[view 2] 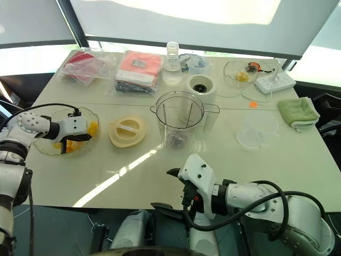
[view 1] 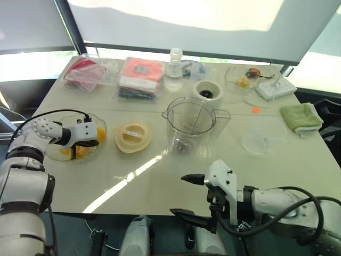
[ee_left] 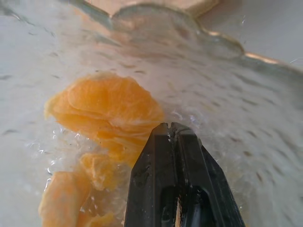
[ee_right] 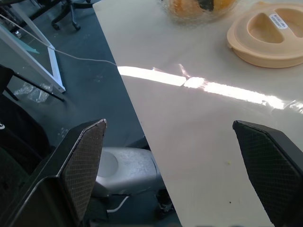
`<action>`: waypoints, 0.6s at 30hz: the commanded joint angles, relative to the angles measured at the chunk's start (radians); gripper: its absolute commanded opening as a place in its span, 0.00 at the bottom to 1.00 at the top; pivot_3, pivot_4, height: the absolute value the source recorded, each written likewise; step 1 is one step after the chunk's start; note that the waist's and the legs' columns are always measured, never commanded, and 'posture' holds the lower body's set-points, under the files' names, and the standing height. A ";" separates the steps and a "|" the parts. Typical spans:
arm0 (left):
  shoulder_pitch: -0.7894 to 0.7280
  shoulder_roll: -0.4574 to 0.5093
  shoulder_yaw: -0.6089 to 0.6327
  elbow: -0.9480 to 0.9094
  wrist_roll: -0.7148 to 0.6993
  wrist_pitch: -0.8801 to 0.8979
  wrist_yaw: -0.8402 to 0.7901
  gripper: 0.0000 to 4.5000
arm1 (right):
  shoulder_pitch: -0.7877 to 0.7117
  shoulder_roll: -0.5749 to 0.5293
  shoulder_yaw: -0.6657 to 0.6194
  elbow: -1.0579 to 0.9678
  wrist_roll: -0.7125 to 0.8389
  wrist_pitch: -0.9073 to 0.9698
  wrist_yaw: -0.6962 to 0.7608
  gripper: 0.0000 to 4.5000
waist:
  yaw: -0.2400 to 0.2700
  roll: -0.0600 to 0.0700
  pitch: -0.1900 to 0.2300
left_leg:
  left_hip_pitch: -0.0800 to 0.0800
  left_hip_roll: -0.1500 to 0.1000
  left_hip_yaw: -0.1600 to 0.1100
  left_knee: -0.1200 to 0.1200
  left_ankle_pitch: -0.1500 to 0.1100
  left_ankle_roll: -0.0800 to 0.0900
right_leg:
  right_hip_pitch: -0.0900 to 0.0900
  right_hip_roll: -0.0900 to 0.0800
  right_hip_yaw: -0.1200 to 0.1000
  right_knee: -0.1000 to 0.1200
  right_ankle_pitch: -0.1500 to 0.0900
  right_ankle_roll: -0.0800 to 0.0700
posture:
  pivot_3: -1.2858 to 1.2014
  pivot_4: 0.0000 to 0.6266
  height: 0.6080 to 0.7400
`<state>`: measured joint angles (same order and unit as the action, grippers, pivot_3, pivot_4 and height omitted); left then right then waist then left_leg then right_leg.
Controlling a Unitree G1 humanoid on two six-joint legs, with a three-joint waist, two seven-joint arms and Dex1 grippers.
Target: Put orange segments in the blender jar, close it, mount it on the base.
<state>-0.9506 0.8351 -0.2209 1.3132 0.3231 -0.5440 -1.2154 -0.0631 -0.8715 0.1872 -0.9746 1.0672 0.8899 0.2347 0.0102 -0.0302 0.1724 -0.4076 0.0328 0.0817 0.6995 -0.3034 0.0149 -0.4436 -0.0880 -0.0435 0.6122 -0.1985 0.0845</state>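
**Left jaws pressed together in the fruit bowl, right jaws spread and idle**

Pressed together with no gap at the tips, the left gripper (ee_left: 171, 128) sits inside the scalloped glass bowl (view 1: 53, 152) at about nine o'clock on the table. Whether anything is caught between the black fingers (ee_left: 156, 161) I cannot tell; the orange segments (ee_left: 111, 106) lie touching their tips, and none clearly sits between them. The right gripper (ee_right: 170, 127) hangs at six o'clock off the near table edge, jaws spread wide and holding nothing.

To do this pick well, the left arm probably should lift straight up out of the bowl, check that a segment comes with it, then carry it toward three o'clock, over the cream lid (view 1: 133, 136), to the open mouth of the blender jar (view 1: 191, 127). If the pinch proves empty, reopen and straddle one wedge across its thin side.

The segments are glossy, pale orange wedges with visible membrane, wet and clumped together, so likely slippery and soft under pressure. The jar stands upright at the table's centre, uncovered, with no fruit visible in it, its dark blade hub showing at the bottom. The white base (view 1: 209, 90) stands just beyond it at twelve o'clock.
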 commanded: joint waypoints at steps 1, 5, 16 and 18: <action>-0.043 0.054 0.039 -0.022 -0.040 0.035 -0.054 0.01 | -0.022 0.023 0.009 0.000 -0.020 0.001 0.018 1.00 | 0.000 0.000 0.000 | 0.000 0.000 0.000 0.000 0.000 0.000 | 0.000 0.000 0.000 0.000 0.000 0.000 | 0.52 0.24 1.00; -0.050 0.067 0.053 -0.026 -0.052 0.066 -0.074 0.01 | -0.039 0.046 0.022 0.017 -0.047 0.009 0.032 1.00 | 0.002 0.000 0.000 | 0.000 0.000 0.001 0.000 0.000 0.000 | 0.000 0.000 0.000 0.001 0.000 0.000 | 0.52 0.24 1.00; -0.077 0.020 0.079 -0.019 -0.053 0.164 0.058 0.71 | -0.046 0.074 0.013 0.025 -0.074 0.033 0.056 1.00 | 0.004 0.000 0.000 | 0.000 0.000 0.000 0.000 0.000 0.000 | 0.000 0.000 0.000 0.001 0.000 0.001 | 0.52 0.24 1.00; -0.091 0.002 0.093 -0.013 -0.067 0.228 0.069 0.71 | -0.044 0.079 0.013 0.023 -0.077 0.037 0.052 1.00 | 0.003 0.000 0.000 | 0.000 0.000 0.000 0.000 0.000 0.000 | 0.001 0.000 -0.001 0.001 0.001 0.001 | 0.52 0.24 1.00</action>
<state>-1.0076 0.8315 -0.1621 1.3052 0.2890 -0.3569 -1.1613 -0.1045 -0.8028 0.2135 -0.9314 0.9905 0.9294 0.2833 0.0130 -0.0306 0.1722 -0.4077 0.0324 0.0821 0.7000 -0.3034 0.0149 -0.4430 -0.0877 -0.0442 0.6129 -0.1977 0.0858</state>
